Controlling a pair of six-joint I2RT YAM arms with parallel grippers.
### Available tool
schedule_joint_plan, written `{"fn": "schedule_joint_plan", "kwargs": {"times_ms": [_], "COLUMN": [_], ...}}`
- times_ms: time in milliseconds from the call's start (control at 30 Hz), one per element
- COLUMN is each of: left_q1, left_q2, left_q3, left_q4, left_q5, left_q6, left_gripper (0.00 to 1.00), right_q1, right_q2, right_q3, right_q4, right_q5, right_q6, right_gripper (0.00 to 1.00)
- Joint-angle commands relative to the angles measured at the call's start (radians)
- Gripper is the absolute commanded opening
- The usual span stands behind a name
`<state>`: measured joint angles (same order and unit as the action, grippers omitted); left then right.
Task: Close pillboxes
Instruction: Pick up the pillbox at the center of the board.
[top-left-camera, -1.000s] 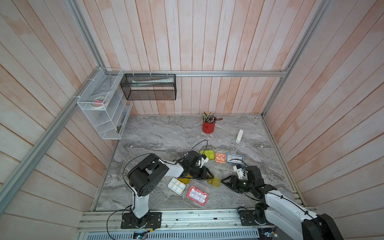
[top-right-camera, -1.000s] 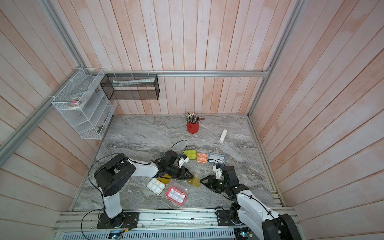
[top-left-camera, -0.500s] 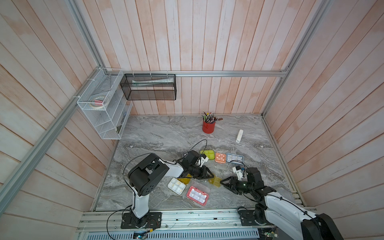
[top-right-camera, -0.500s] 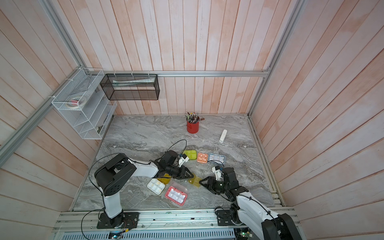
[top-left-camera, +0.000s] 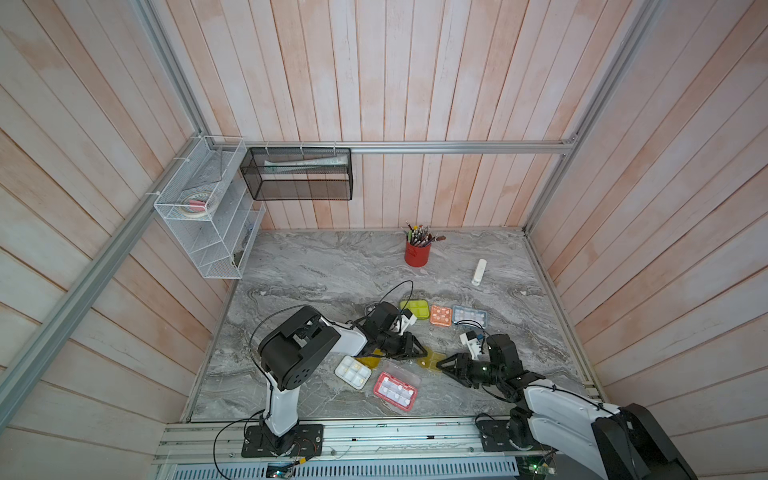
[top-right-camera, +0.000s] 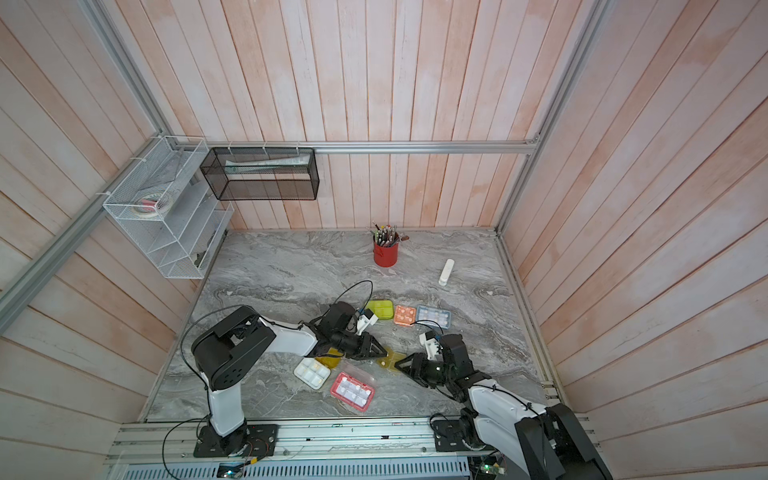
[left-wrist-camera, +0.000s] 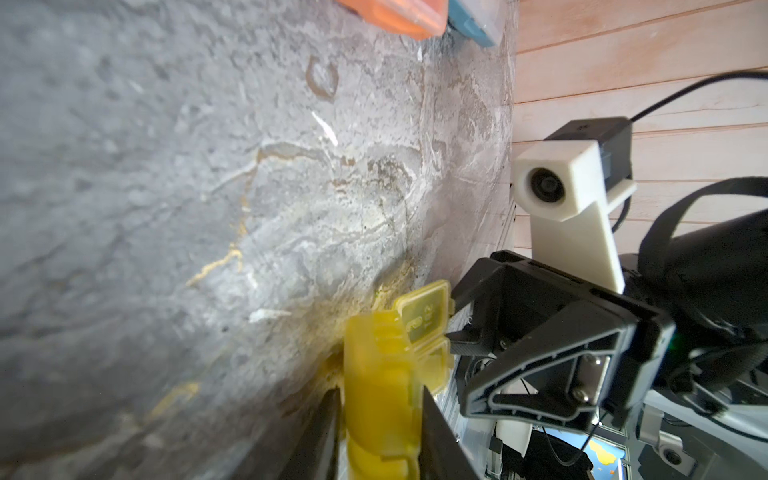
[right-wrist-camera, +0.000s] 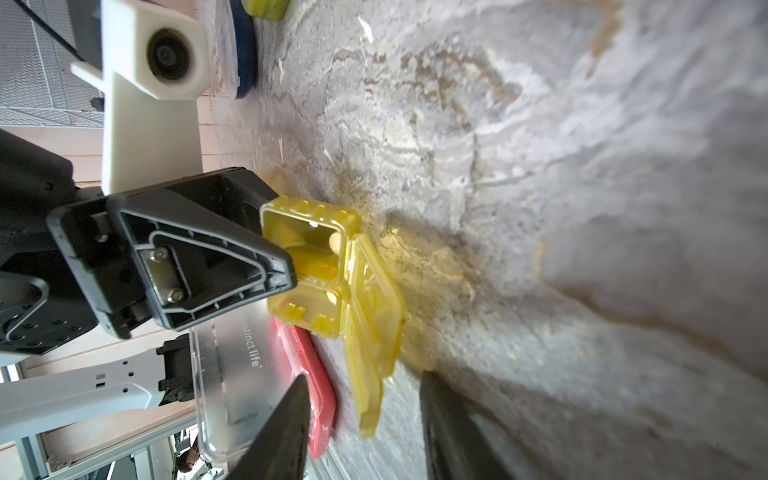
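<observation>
Yellow pillbox (left-wrist-camera: 380, 399) blurred, cut by edge in left wrist view; partly under left claw (top-left-camera: 419, 354) in both top views.

Top views: high, looking down on whole table (top-left-camera: 332, 266). Wrist views: close, sharing yellow pillbox (left-wrist-camera: 382, 386).

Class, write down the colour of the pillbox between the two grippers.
Translucent yellow; the pillbox shows best in the right wrist view.

Right wrist view: clear lid (right-wrist-camera: 226, 374) of the red pillbox (right-wrist-camera: 320, 399) carries grey print reading "nstinct life" with a small mark after it; the start of the word is hidden.

Left wrist view: lid flap (left-wrist-camera: 424, 318) of the yellow pillbox (left-wrist-camera: 374, 395) has raised characters, perhaps "182", beside a rounded symbol. They are too blurred to be sure.

Top views: nothing legible.
</observation>
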<state>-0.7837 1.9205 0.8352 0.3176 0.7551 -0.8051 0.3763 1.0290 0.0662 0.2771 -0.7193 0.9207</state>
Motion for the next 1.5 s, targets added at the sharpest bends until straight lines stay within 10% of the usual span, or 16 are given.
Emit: {"fn": "schedule_joint_plan", "kwargs": {"times_ms": [0, 1467], "left_q1": [0.004, 0.004], "left_q2": [0.019, 0.025], "left_q3": [-0.015, -0.022], "left_q4": [-0.003, 0.024], "left_q5": [0.006, 0.015], "left_q6": [0.017, 0.006], "left_gripper": [0.32, 0.32], "right_q1": [0.009, 0.051], "right_q2": [0.006, 0.099], "right_q3": [0.016, 0.221], "right_q4": [0.016, -0.237], "right_q5": [0.016, 0.177], "right_q6": [0.004, -0.164], "right_gripper": [0.44, 0.08]}}
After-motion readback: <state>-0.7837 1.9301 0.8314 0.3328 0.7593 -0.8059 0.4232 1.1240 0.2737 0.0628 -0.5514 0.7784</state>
